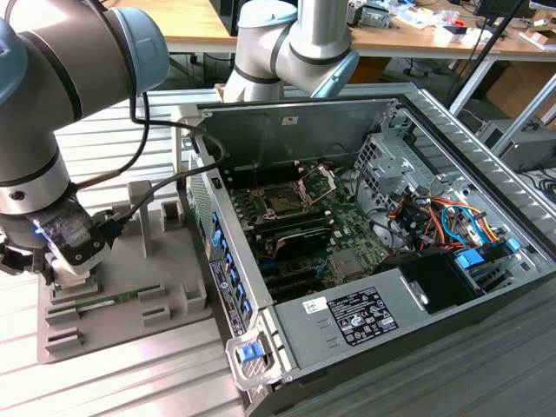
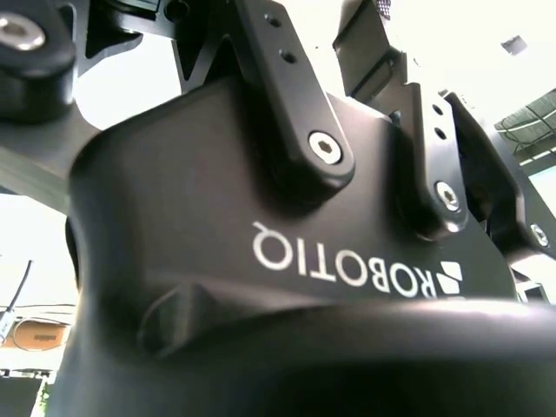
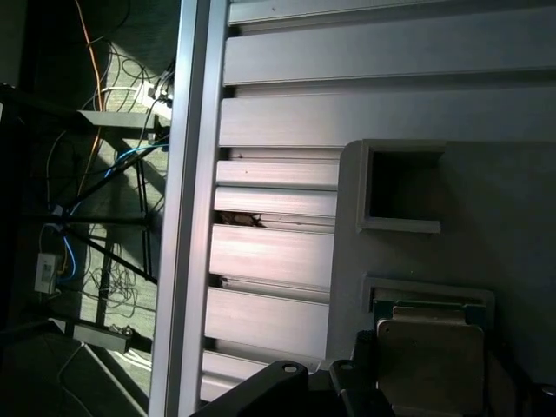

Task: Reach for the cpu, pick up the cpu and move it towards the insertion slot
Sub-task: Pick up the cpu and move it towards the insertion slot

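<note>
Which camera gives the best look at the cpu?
The first wrist view: the cpu lies flat in a tray recess, pale top facing the camera. In the exterior view the gripper hangs over that end of the tray, blocking it. The second wrist view faces the gripper's black body.

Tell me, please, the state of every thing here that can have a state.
Computer case, open, side cover off.
Socket, open, plate lifted, no chip inside.
Chip, lying flat in a recess of the grey tray.
Memory stick, standing on edge in the tray.
Gripper, low over the tray, above the chip.
</note>
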Controlling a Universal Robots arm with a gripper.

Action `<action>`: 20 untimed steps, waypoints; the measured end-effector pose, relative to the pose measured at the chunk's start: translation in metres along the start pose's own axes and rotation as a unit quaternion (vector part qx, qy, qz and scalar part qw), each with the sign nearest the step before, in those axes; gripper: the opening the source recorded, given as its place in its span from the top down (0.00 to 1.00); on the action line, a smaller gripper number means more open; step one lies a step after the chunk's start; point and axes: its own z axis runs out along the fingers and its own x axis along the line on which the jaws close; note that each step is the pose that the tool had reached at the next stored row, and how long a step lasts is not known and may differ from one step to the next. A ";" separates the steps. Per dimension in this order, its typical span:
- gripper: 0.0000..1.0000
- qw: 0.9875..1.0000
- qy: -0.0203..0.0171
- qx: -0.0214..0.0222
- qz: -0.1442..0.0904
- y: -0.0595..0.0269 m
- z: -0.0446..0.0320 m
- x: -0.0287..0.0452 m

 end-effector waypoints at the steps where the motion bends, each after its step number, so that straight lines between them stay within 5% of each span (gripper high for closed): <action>1: 0.45 1.000 0.000 0.000 0.000 0.0000 -0.0004 0.0000; 20: 0.45 1.000 0.000 0.000 0.000 0.0005 -0.0105 0.0000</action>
